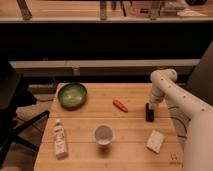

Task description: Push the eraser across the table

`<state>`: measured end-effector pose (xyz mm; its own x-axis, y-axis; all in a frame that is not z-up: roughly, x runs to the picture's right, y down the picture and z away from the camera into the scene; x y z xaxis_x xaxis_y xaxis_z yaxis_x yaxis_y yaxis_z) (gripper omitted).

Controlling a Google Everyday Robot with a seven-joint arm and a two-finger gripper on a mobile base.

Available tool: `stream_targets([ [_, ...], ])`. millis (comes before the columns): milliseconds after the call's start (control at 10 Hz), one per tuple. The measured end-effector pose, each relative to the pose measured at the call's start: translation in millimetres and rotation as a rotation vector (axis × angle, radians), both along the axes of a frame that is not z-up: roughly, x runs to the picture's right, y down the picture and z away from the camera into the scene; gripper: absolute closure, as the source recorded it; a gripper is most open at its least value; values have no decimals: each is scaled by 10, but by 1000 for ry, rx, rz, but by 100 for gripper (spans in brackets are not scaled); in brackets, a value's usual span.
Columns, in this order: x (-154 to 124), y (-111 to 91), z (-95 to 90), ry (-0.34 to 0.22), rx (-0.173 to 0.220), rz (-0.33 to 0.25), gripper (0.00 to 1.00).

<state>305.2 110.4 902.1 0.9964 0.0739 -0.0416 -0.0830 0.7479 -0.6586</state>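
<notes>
The eraser [149, 112] lies near the desk's [130, 150] right edge. Probably light, stiff and grippy. The clenched hand [150, 104] sits at its far end; push the end face squarely.

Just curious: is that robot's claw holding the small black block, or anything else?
Nothing is held. The shut gripper sits at the far end of the small black eraser block, seemingly touching it, not clamping it.

Table [130, 127], gripper [149, 107] at eraser [149, 114], bowl [72, 94], perhaps carrot [119, 105], cup [103, 134]
</notes>
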Motion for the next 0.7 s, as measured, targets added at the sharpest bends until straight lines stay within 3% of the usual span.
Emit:
stream_targets([
  [700,21,74,-27,-15,-1,-19,100],
])
